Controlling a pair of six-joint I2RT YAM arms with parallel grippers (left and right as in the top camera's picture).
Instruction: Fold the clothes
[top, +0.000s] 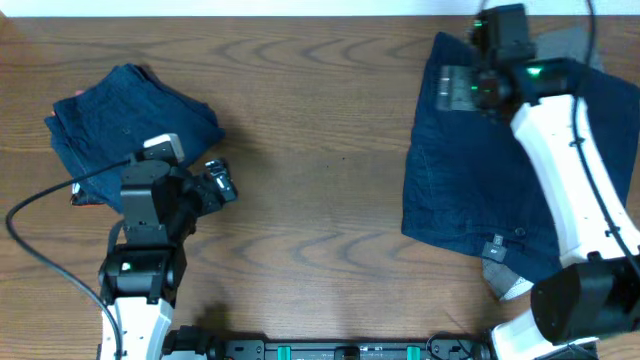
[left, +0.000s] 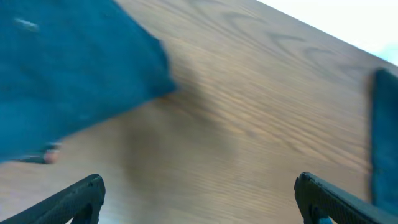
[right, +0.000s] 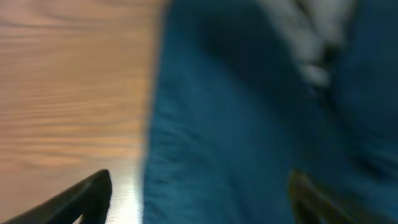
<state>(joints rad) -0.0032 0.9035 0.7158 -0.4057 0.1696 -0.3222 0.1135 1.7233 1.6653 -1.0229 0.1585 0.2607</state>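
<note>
Spread flat on the desk's (top: 320, 200) right side: navy shorts (top: 470, 180), partly covered by the right arm (top: 565, 170). Folded on the desk's left side: second navy pair (top: 130, 120). Grey garment (top: 572, 42) mostly hidden beneath the spread shorts, peeking out near the desk's far right corner. Pale label (top: 455, 85) too blurred to read. Left claw (left: 199, 196) released, over bare desk. Right claw (right: 199, 190) released, over the spread shorts, everything smeared by blur.
</note>
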